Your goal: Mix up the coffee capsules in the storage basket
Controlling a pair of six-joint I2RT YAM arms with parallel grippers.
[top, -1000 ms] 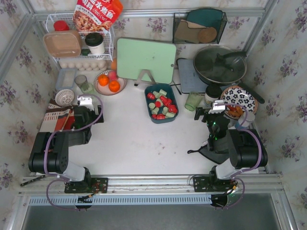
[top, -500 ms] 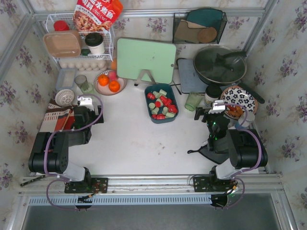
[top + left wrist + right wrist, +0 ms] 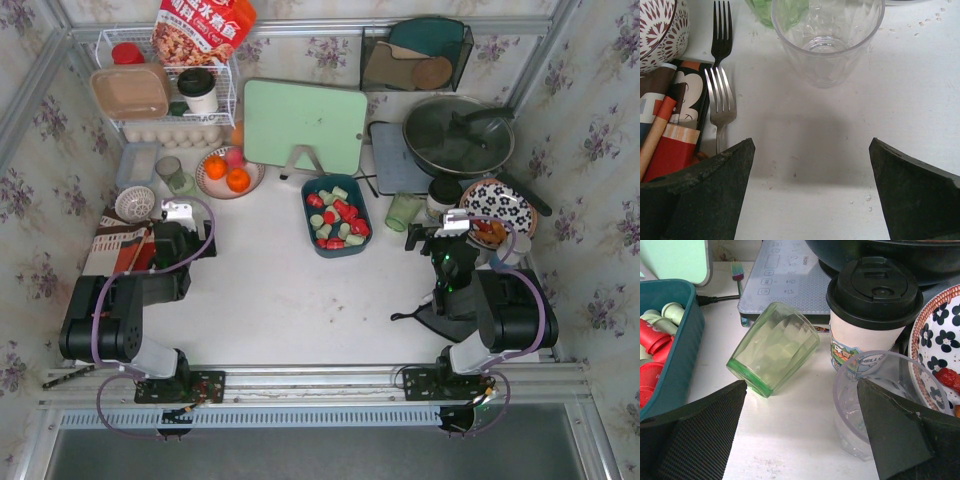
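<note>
Unmoved; basket [image 3: 689, 337] left of right tool [image 3: 801, 387]

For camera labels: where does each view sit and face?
Top external: overhead behind the bases, looking down; left arm and right arm show.
Left wrist: low, facing clear glass and forks; open left hand.
Right wrist: low, facing green glass; open right hand.
Shared: top and right wrist show the storage basket, green glass.
</note>
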